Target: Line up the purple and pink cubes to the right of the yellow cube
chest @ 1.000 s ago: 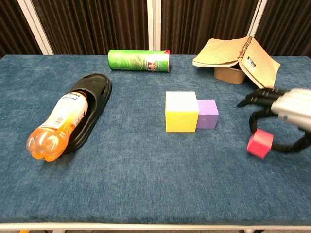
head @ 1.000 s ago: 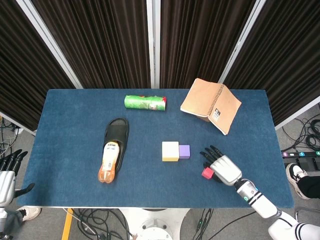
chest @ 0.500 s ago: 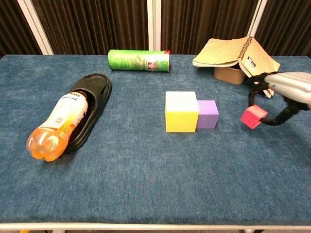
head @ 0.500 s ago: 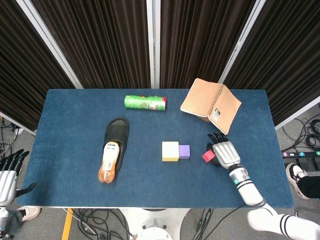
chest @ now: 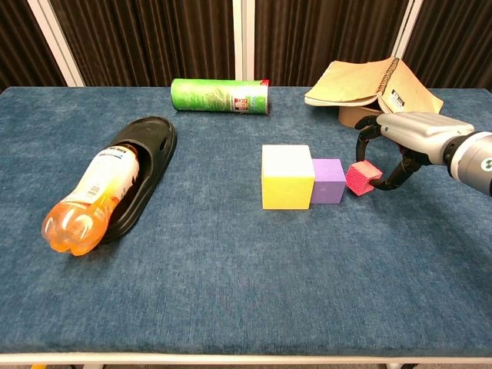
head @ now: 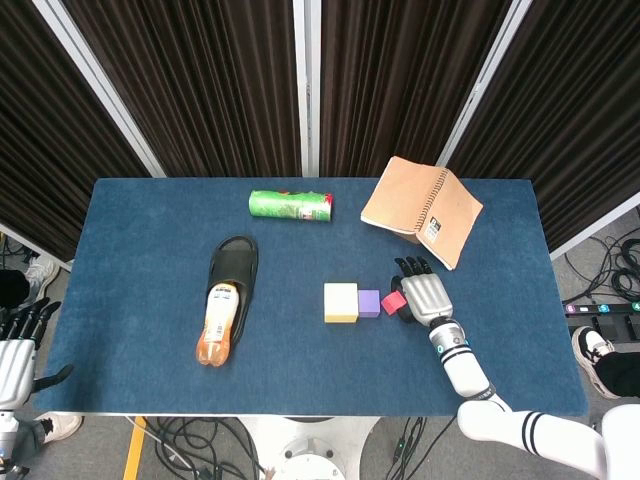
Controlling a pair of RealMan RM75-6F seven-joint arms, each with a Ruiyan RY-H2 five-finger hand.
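The yellow cube (head: pixel 340 302) (chest: pixel 286 177) stands mid-table with the smaller purple cube (head: pixel 369 302) (chest: pixel 328 181) touching its right side. My right hand (head: pixel 421 293) (chest: pixel 405 140) holds the pink cube (head: pixel 393 302) (chest: pixel 360 177) pinched between thumb and fingers, tilted, just right of the purple cube and close to the cloth. Whether the pink cube touches the purple one I cannot tell. My left hand (head: pixel 15 345) hangs off the table's left edge, fingers spread, holding nothing.
A black slipper (chest: pixel 141 171) with an orange bottle (chest: pixel 88 201) lying in it sits at left. A green can (chest: pixel 219 96) lies at the back. An open brown notebook (chest: pixel 377 85) rests over a small tub behind my right hand.
My right hand has carried the pink cube leftward from the table's right side to a spot right beside the purple cube. The left hand has barely moved.
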